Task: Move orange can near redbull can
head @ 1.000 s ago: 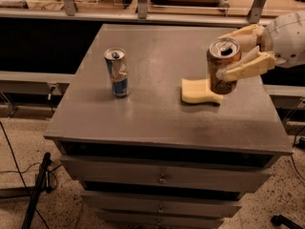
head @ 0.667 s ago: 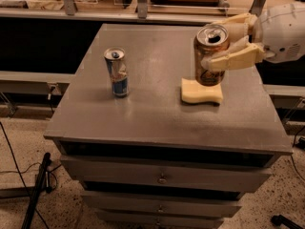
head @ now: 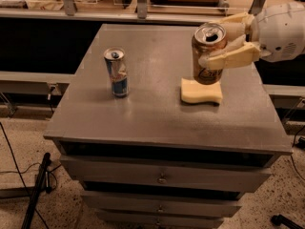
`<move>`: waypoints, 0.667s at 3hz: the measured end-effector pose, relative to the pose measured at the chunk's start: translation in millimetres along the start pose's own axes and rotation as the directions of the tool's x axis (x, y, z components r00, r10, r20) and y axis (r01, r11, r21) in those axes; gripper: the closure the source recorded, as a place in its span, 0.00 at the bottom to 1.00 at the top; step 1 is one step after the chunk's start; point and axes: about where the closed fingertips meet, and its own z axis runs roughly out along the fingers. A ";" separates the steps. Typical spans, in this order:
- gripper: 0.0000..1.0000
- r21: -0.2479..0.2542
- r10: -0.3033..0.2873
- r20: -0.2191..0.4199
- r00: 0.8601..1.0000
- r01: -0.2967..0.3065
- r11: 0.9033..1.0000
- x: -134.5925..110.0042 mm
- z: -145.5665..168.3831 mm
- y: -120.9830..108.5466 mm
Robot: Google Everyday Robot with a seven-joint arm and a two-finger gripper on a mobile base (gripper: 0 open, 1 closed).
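Observation:
The orange can is a copper-orange drink can with dark script and a silver top. My gripper is shut on it, its cream fingers on either side, coming in from the right. The can hangs tilted in the air above the table's right half, over a yellow sponge. The redbull can, slim, blue and silver, stands upright on the left half of the grey table, well apart from the held can.
A yellow sponge lies flat on the table just under the held can. The table is a metal drawer cabinet with drawers in front. A shelf rail runs behind it. Cables lie on the floor at left.
My gripper has lifted the orange can and carried it up and to the left. The redbull can has not moved.

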 end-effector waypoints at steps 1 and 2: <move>1.00 0.068 0.028 0.075 0.997 -0.033 0.997 3.5 20.5 -23.0; 1.00 0.140 0.057 0.143 0.988 -0.077 0.987 14.6 44.2 -55.4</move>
